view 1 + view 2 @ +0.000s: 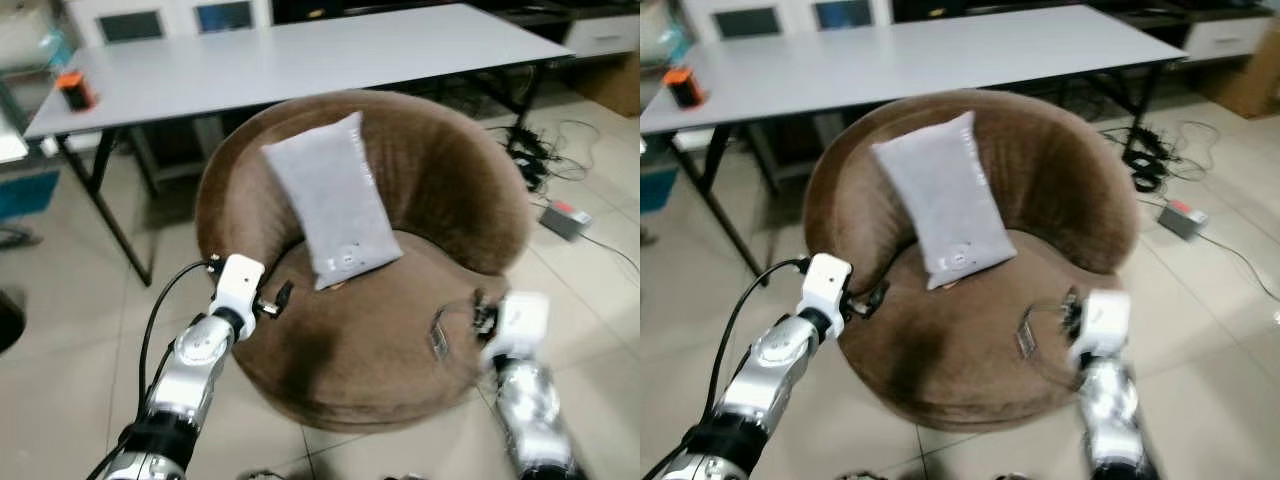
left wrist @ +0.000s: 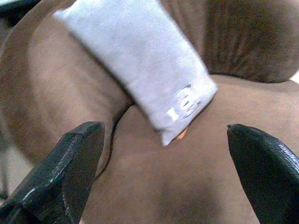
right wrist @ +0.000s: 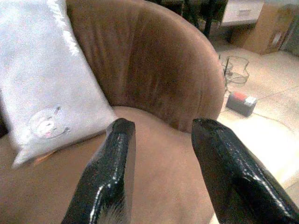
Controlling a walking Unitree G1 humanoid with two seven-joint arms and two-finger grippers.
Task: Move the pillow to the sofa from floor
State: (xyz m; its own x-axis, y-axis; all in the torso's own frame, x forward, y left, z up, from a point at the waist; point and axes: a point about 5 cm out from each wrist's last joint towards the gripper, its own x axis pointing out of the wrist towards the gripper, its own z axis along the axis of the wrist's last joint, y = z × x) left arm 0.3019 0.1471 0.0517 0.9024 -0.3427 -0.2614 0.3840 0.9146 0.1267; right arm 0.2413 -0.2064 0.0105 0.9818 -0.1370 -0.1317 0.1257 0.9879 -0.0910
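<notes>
A grey pillow with a small cartoon patch stands tilted on the seat of a round brown sofa chair, leaning on its backrest. My left gripper hovers at the chair's left front rim, short of the pillow's lower end. In the left wrist view its fingers are spread wide with nothing between them, and the pillow lies ahead. My right gripper sits over the right front of the seat, open and holding nothing. The right wrist view has the pillow off to one side of its fingertips.
Behind the chair stands a long white table on black legs, with an orange and black object at its left end. Cables and a power strip lie on the tiled floor to the right, near a cardboard box.
</notes>
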